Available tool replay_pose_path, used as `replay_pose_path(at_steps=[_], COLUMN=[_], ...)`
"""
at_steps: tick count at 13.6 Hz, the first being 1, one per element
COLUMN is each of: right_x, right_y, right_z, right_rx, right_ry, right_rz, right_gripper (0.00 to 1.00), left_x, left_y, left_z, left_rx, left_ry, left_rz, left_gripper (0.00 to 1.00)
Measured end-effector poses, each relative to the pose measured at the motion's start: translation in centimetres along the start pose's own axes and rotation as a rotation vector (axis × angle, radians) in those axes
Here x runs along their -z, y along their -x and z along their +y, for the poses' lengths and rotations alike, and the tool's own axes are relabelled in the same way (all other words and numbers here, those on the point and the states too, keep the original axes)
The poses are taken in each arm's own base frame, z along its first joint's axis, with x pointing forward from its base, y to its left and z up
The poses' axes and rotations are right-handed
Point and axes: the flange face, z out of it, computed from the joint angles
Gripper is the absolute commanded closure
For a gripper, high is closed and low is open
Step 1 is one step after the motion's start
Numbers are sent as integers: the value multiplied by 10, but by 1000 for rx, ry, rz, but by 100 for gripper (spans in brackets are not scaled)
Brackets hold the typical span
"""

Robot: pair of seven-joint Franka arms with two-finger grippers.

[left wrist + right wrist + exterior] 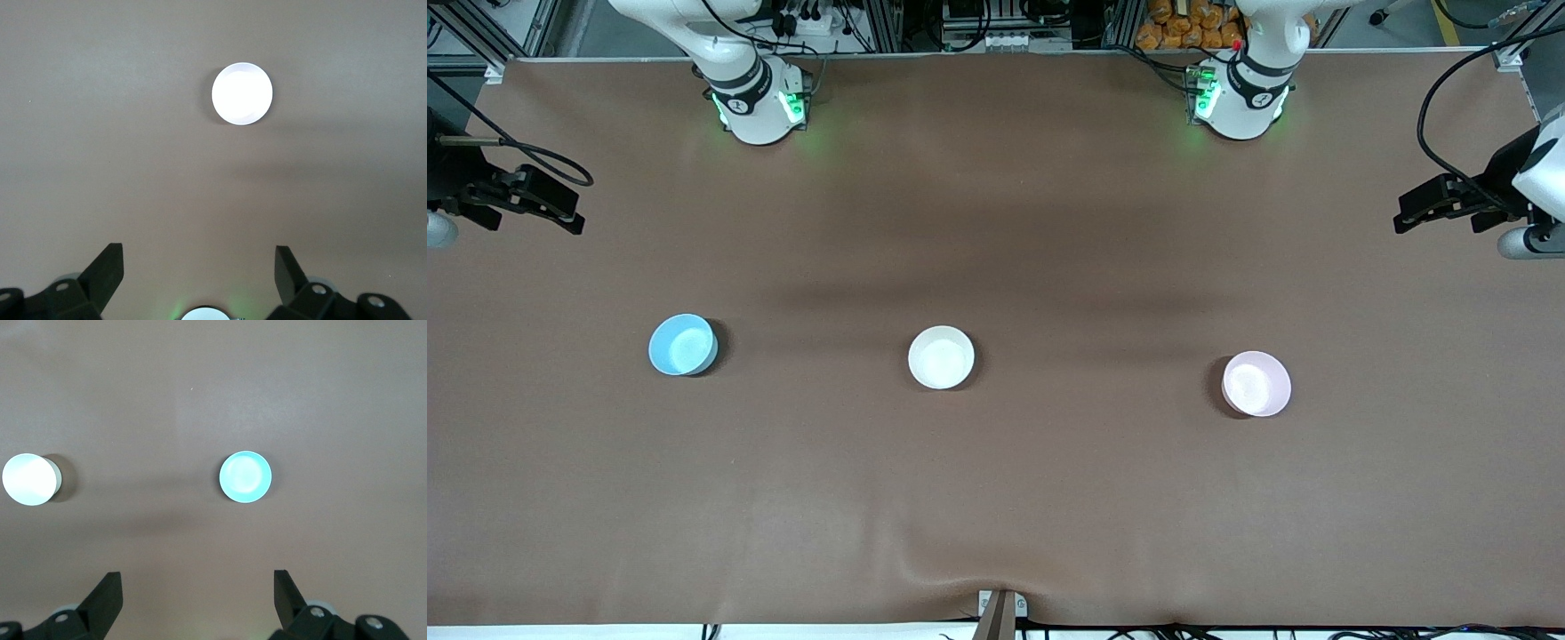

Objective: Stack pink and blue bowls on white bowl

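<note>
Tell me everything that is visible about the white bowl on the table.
The white bowl is small, round and plain, and looks like smooth plastic. It stands upright and empty on the brown table, about midway between the blue bowl and the pink bowl. It stands apart from both, and nothing touches it except the table. No gripper is near it.

A wide table covered in a plain brown cloth fills nearly the whole front view. Soft dark bands of shadow run across its middle. The cloth puckers a little near the edge closest to the front camera, where a small metal bracket sits. Along the farthest edge stands a frame of grey metal bars with black cables hanging about it. A heap of orange things lies there too.
</note>
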Motion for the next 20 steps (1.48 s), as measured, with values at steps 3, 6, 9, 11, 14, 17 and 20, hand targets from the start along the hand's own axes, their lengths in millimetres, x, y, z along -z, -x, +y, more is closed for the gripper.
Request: replay_pose_path(at_steps=[3, 6, 9, 11, 14, 17, 20], right_x=[0, 0, 0, 0, 0, 0, 0], right_y=[0, 0, 0, 0, 0, 0, 0], right_z=[0, 0, 0, 0, 0, 0, 0], right_rx=[0, 0, 0, -1, -1, -1, -1], right_ry=[0, 0, 0, 0, 0, 0, 0], right_rz=[0, 0, 0, 0, 0, 0, 0], right_gripper=[0, 0, 0, 0, 0, 0, 0], left_x=[0, 0, 0, 0, -9, -42, -108], left_y=[0, 0, 0, 0, -4, -25, -52], left_z=[-3, -6, -17, -17, -12, -9, -7], left_rx=[6, 11, 30, 31, 20, 11, 8], left_ry=[1, 1, 3, 3, 4, 11, 21], left_rz=[1, 1, 1, 0, -18, -36, -4], left_gripper=[0, 0, 0, 0, 0, 0, 0])
